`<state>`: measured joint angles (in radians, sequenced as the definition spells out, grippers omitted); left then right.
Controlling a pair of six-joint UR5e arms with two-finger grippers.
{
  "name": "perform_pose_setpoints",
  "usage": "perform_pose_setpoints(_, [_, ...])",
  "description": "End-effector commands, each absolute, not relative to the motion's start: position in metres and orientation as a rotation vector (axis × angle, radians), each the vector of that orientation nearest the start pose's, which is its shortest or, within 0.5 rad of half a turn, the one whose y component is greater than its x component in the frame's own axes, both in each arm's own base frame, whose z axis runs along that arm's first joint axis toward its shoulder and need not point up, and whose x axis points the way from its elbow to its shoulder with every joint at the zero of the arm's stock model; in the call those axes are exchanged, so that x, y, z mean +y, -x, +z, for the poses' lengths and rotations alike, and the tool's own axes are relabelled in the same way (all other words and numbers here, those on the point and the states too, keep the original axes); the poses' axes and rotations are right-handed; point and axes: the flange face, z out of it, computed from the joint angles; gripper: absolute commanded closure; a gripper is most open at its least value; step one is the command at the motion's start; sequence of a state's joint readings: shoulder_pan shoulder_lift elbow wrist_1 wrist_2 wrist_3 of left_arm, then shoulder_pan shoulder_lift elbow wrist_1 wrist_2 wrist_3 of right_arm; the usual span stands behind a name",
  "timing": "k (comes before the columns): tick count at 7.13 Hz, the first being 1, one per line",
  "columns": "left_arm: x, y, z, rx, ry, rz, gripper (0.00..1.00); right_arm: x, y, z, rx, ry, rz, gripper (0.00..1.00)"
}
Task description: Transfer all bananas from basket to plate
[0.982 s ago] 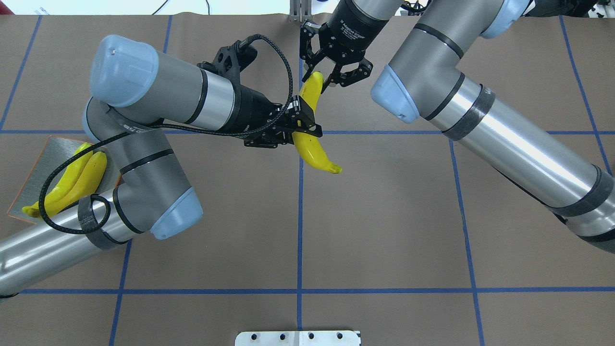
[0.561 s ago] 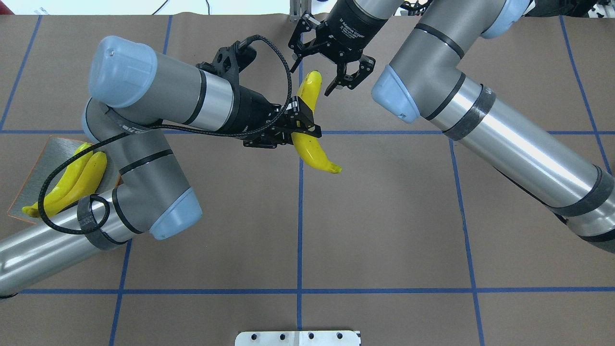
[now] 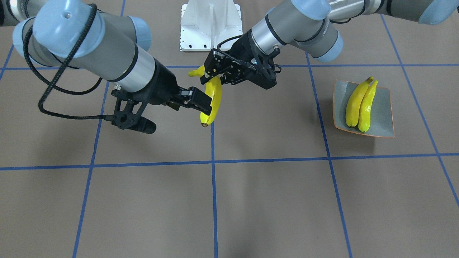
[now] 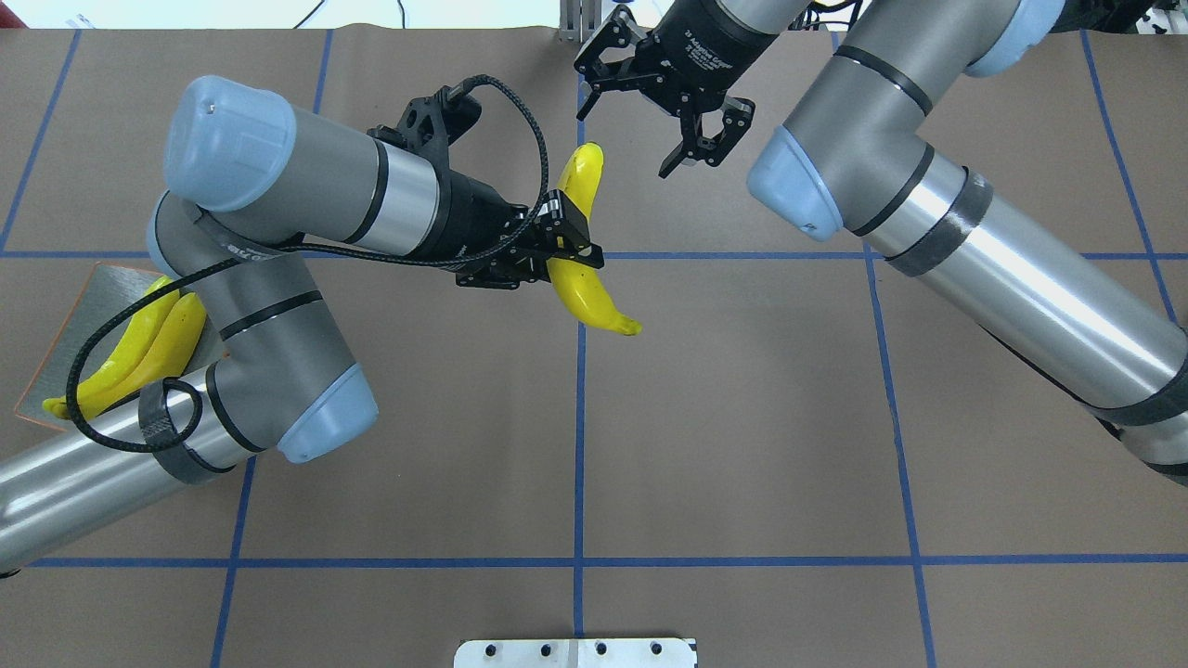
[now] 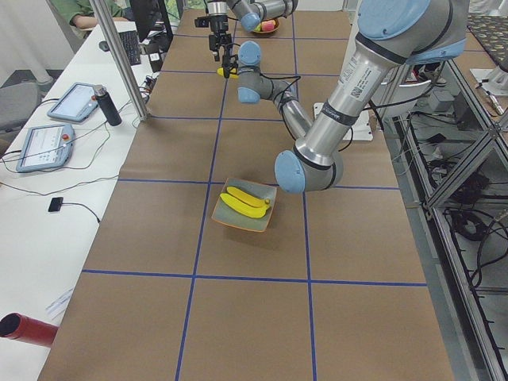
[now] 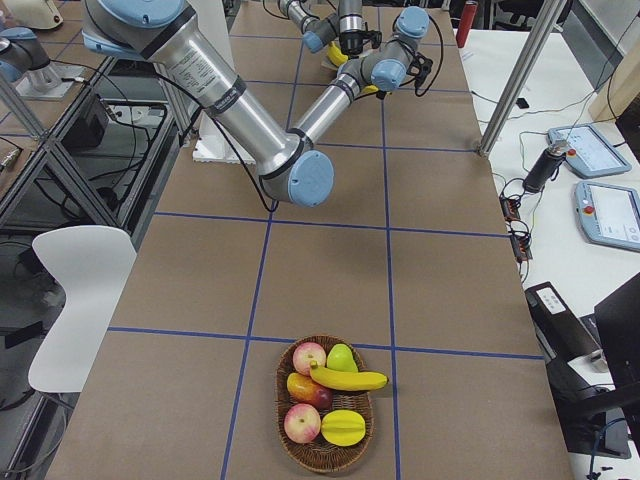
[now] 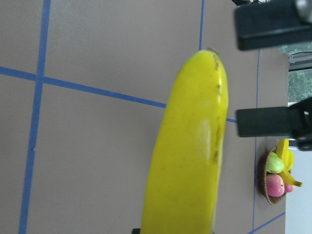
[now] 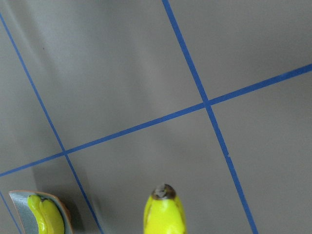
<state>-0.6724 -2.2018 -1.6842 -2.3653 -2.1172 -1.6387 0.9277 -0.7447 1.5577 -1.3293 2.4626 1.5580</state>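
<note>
The left gripper [image 4: 568, 243] is clamped on the middle of a banana [image 4: 587, 299], holding it above the surface [image 4: 742, 417]; the right gripper [image 4: 624, 144] stands wide open near its far tip, not touching. Two bananas [image 3: 359, 104] lie side by side on the plate [image 3: 383, 107]; another banana [image 6: 350, 380] lies in the basket [image 6: 300, 458].

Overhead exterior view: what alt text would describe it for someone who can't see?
The left gripper grips a banana above the table's centre, while the open right gripper hovers past its far tip. Two more bananas lie on a plate at left.
</note>
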Motion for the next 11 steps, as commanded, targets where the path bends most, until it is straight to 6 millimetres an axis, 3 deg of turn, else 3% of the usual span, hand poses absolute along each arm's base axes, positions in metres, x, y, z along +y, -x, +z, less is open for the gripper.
perform_pose_setpoints(1, [-0.448,-0.418,0.212,1.473,0.002,-0.217,1.00,-0.592,0.325,0.153,-1.203,0.193,0.405,0.00])
perform_pose_setpoints(2, [-0.437,-0.388,0.246,1.443,0.007,-0.235,1.00,-0.590,0.322,0.174,-1.183,0.167,0.396,0.00])
perform_pose_setpoints(3, [-0.431,-0.356,0.268,1.425,0.055,-0.223,1.00,-0.593,0.319,0.182,-1.174,0.156,0.397,0.00])
perform_pose_setpoints(4, [-0.439,-0.309,0.289,1.436,0.127,-0.154,1.00,-0.596,0.319,0.187,-1.165,0.148,0.408,0.00])
perform_pose_setpoints(5, [-0.441,-0.259,0.335,1.419,0.132,-0.046,1.00,-0.596,0.320,0.193,-1.157,0.141,0.399,0.00])
perform_pose_setpoints(6, [-0.436,-0.226,0.384,1.394,0.101,0.061,1.00,-0.597,0.319,0.195,-1.154,0.140,0.398,0.00])
perform_pose_setpoints(7, [-0.442,-0.206,0.421,1.391,0.081,0.148,1.00,-0.596,0.320,0.195,-1.154,0.141,0.397,0.00])
perform_pose_setpoints(8, [-0.446,-0.200,0.443,1.408,0.079,0.236,1.00,-0.597,0.320,0.194,-1.154,0.140,0.398,0.00])
perform_pose_setpoints(10, [-0.434,-0.196,0.514,1.409,0.117,0.274,1.00,-0.596,0.321,0.194,-1.154,0.140,0.397,0.00])
perform_pose_setpoints(11, [-0.432,-0.197,0.528,1.427,0.144,0.292,1.00,-0.596,0.321,0.194,-1.154,0.140,0.397,0.00])
